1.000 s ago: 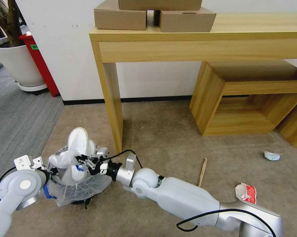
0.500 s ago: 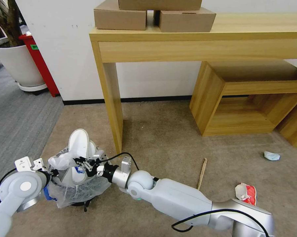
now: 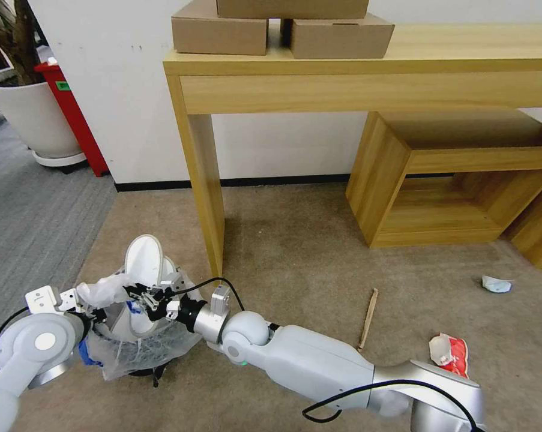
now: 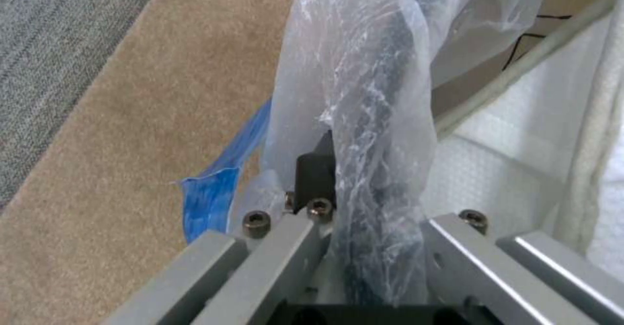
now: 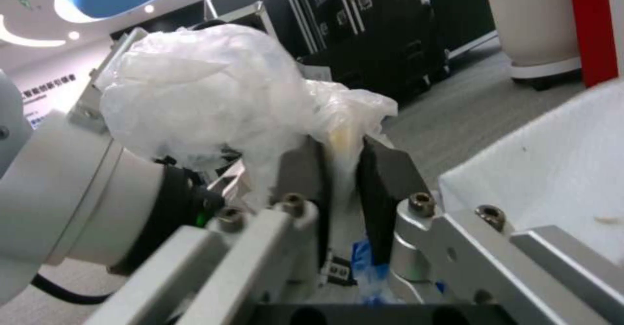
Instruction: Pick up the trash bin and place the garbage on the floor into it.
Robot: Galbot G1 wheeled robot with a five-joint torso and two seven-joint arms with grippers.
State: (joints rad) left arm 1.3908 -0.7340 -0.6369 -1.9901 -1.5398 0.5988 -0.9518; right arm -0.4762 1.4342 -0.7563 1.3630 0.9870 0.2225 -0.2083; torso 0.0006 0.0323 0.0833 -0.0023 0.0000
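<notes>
On the left, the left gripper [image 3: 93,315] is clenched on the rim of the trash bin [image 3: 140,348], which stands on the floor [image 3: 295,252] beside the desk leg [image 3: 204,192]. The left wrist view shows the dark rim and its clear bag [image 4: 364,135] pinched between the jaws. The grip looks sound, so this arm should hold the bin level and steady while the other one works.

Just to its right, the right gripper [image 3: 140,295] hovers over the bin's mouth, next to a white slipper [image 3: 142,264] standing upright inside. Its fingers [image 5: 383,179] are nearly closed with a fold of bag film between them, though whether they truly grip it or the film only drapes there is hard to judge. To finish well, it should open fully and lift straight up, so the bag is not dragged off the rim.

Farther right, a wooden stick [image 3: 367,318], a red wrapper [image 3: 449,350] and a pale wad [image 3: 496,284] lie on the carpet.

The bin's inside is mostly hidden by the slipper and crumpled plastic, so what else lies in it cannot be told. A blue scrap [image 4: 214,188] hangs at the rim, its nature unclear.
</notes>
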